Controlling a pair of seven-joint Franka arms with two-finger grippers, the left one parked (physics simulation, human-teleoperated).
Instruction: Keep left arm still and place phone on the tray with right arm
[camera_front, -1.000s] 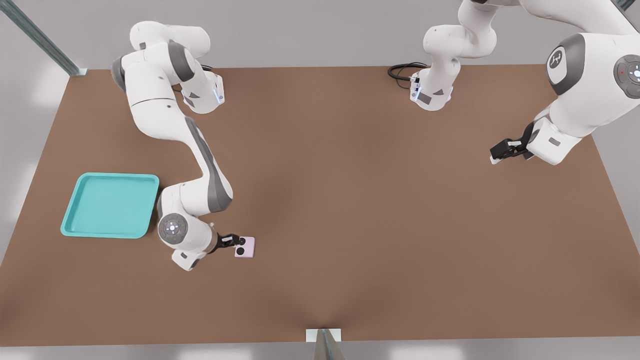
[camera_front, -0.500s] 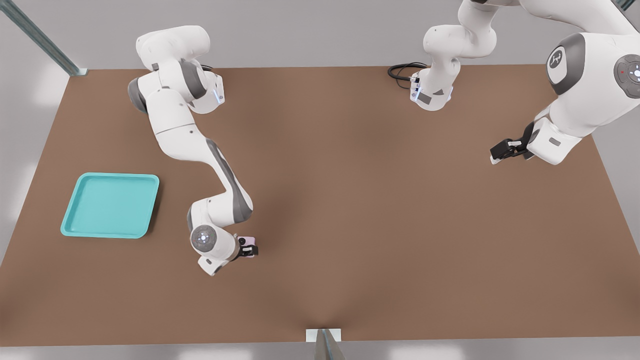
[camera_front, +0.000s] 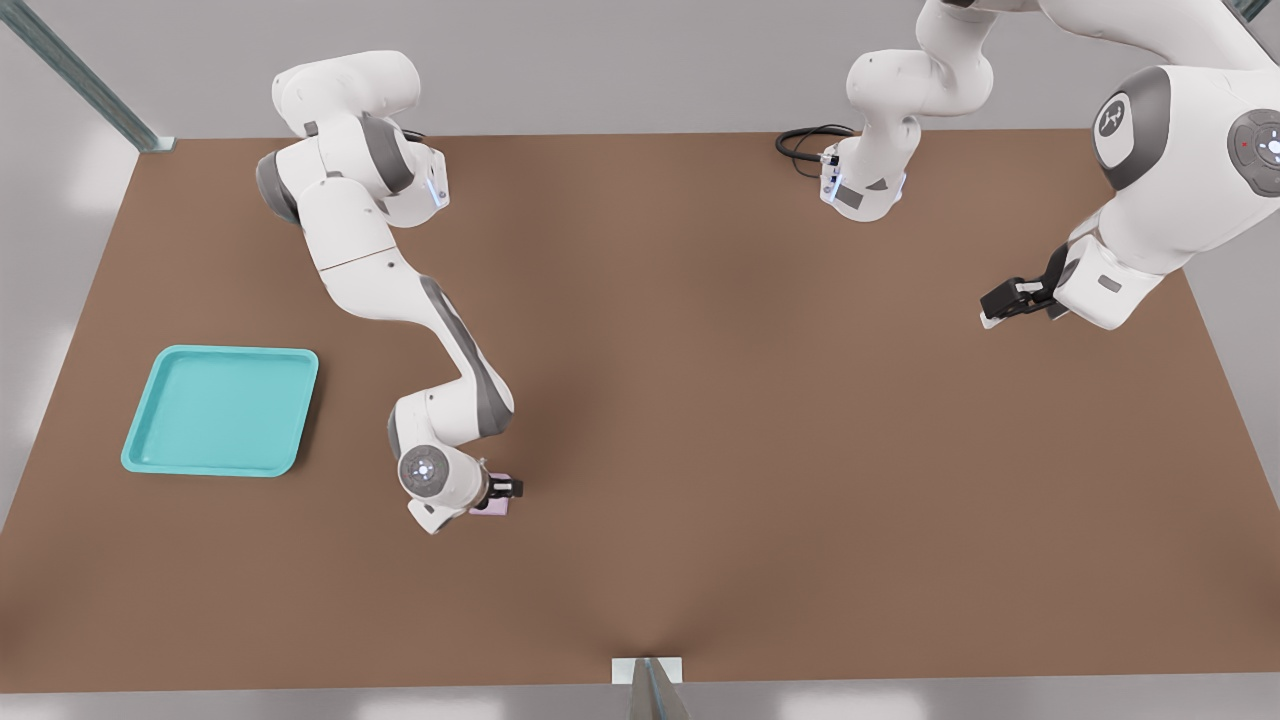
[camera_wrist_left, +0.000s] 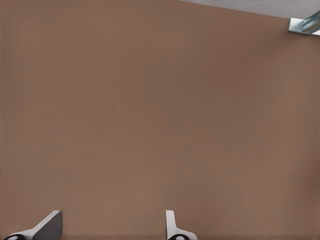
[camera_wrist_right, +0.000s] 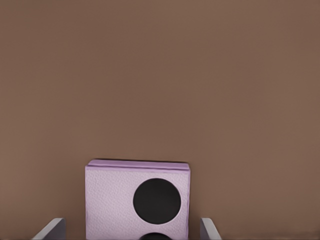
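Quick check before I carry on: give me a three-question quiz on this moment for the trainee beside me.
1. Where is the phone?
A) inside the tray
B) on the table, between the pincer's fingers
C) beside the parked arm

2. True or false: the pincer is clamped shut on the phone.

3. Fill in: from the phone, the tray lies toward the front view's ____.

Key
1. B.
2. False: the right wrist view shows a gap between each finger and the phone's sides.
3. left.
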